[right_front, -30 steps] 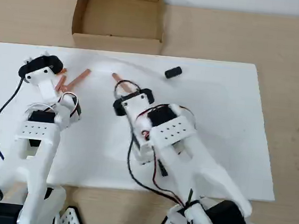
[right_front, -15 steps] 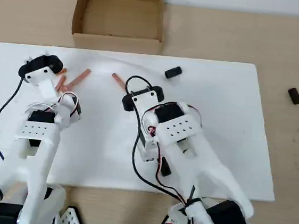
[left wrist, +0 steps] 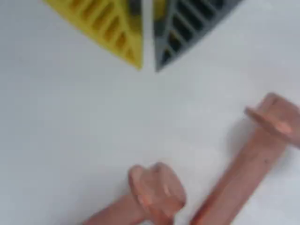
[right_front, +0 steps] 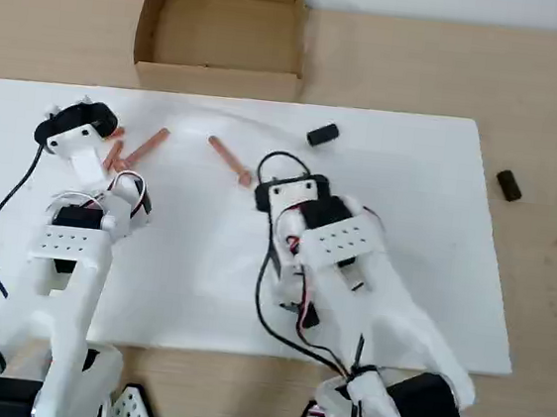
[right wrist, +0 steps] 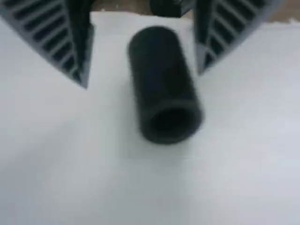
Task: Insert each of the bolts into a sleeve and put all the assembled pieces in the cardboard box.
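1. Jaws of the right gripper (right wrist: pixel 143 76), right wrist view: spread wide, gripping nothing. Black sleeve (right wrist: pixel 164 101) lies on its side on the white mat (right wrist: pixel 56 178), framed between them, bore toward the camera. Can't tell if the tips are down at its level. Risk: it's round, so one jaw touching first rolls it away, and closing too high pinches air.
2. Left wrist view: left gripper (left wrist: pixel 147 65) jaws nearly closed, thin slit, nothing held. One bolt (left wrist: pixel 157 190) and a second bolt (left wrist: pixel 262 150) lie close together just past the tips. Risk: descending without opening shoves the heads, and grabbing one likely drags the other.
3. High view: lone bolt (right_front: pixel 230 160) lies just beside the right arm's head, so a swing toward the sleeve could knock it. Stray sleeve (right_front: pixel 507 185) sits off the mat on the bare tabletop (right_front: pixel 422 74), well apart from both arms. It may roll further, and reach looks doubtful. Cardboard box (right_front: pixel 222 33) stands beyond the mat's far edge. No bolt is sleeved yet, so a loose fit could separate on the carry over.
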`<control>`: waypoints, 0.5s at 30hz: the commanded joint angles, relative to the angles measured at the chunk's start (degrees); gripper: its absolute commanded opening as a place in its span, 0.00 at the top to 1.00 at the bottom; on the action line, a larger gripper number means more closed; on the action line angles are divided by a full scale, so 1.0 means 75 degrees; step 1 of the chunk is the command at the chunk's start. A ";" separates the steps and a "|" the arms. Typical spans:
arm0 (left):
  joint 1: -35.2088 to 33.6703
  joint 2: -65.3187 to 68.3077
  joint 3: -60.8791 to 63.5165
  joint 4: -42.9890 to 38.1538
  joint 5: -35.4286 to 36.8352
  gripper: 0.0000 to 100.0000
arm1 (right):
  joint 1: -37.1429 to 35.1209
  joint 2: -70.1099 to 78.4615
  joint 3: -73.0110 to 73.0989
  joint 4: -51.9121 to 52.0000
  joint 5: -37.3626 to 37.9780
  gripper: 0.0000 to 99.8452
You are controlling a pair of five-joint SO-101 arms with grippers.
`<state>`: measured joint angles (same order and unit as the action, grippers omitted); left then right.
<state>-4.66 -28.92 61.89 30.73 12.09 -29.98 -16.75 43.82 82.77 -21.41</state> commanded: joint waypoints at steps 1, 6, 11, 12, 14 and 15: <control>0.0129 0.0018 -0.0234 -0.0117 -0.0047 0.97 | -0.0686 0.0018 0.0006 0.0047 -0.0059 0.84; 0.0129 0.0018 -0.0234 -0.0117 -0.0047 0.97 | -0.1084 0.0029 0.0018 0.0023 -0.0105 0.84; 0.0129 0.0018 -0.0234 -0.0117 -0.0047 0.97 | -0.1061 0.0029 0.0393 -0.0328 -0.0223 0.84; 0.0129 0.0018 -0.0234 -0.0117 -0.0047 0.97 | -0.1061 0.0029 0.0475 -0.0410 -0.0223 0.84; 0.0129 0.0018 -0.0234 -0.0117 -0.0047 0.97 | -0.1061 0.0029 0.0522 -0.0445 -0.0223 0.84; 0.0129 0.0018 -0.0234 -0.0117 -0.0047 0.97 | -0.1061 0.0029 0.0533 -0.0445 -0.0223 0.84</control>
<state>-4.66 -28.92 61.89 30.73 12.09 -37.27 -16.40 47.52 80.13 -22.46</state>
